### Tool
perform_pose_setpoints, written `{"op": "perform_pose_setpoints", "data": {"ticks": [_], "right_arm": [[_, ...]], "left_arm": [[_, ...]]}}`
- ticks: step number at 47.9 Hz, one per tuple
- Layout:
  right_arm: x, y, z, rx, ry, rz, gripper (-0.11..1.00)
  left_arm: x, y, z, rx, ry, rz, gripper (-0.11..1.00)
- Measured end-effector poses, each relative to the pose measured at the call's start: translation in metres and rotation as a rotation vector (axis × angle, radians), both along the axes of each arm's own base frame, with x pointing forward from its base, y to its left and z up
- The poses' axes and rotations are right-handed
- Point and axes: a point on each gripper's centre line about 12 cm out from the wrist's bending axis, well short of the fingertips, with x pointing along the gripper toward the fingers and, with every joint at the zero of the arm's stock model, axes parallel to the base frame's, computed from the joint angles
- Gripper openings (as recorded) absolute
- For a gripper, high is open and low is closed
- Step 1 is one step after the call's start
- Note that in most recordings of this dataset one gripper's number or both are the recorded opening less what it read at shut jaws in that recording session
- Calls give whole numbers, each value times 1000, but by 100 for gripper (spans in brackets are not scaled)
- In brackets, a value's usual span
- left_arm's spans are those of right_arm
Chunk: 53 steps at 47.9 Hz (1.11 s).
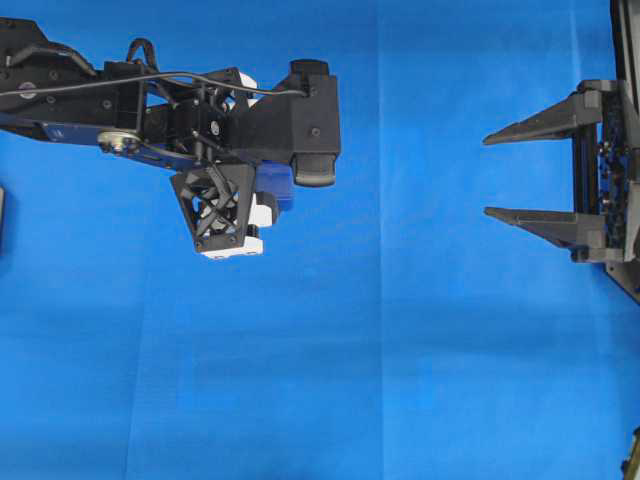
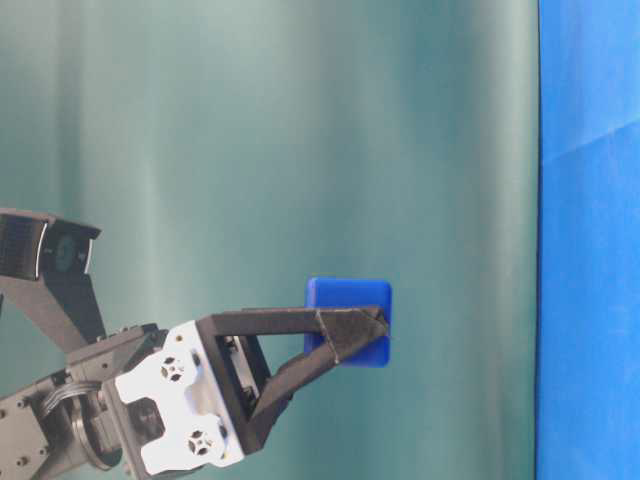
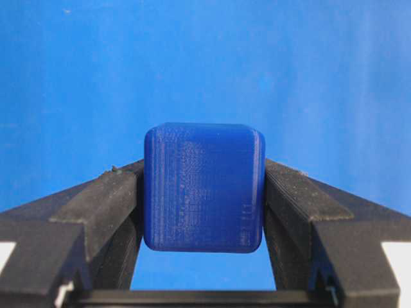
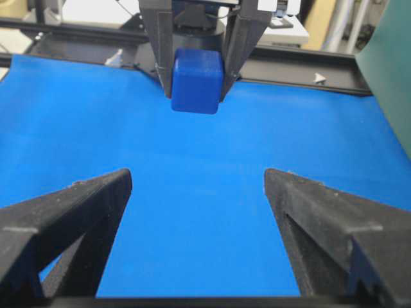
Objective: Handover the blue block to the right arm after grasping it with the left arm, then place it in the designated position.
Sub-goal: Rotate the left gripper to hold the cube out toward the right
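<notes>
The blue block [image 3: 204,186], a small dark-blue cube with rounded edges, is pinched between the black fingers of my left gripper [image 3: 203,168]. In the table-level view the block [image 2: 345,295] hangs in the air, apart from the blue cloth [image 2: 590,300]. From overhead only a corner of the block [image 1: 281,187] shows under the left arm's wrist. My right gripper [image 1: 487,176] stands open at the right, fingers pointing left toward the block with a wide stretch of cloth between. Its wrist view shows the block [image 4: 196,80] straight ahead and nothing between its fingers [image 4: 96,199]. No mark for the designated position shows on the cloth [image 1: 400,350].
A green backdrop [image 2: 300,150] stands behind the left arm. Black frame rails [image 4: 308,70] run along the cloth's far edge. A dark object [image 1: 2,220] sits at the left border, and a small part [image 1: 634,455] shows at the lower right corner.
</notes>
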Motion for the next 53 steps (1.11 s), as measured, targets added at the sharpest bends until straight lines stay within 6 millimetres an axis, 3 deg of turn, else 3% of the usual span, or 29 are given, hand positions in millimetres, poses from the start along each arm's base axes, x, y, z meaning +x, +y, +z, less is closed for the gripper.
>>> {"op": "perform_pose_setpoints", "data": {"ticks": [40,53], "right_arm": [[0,0,0,0,0,0,97],[0,0,0,1,0,-1,97]], "left_arm": [[1,0,0,0,-12,0,46],[-8,0,1,1,-132,-2,46]]}}
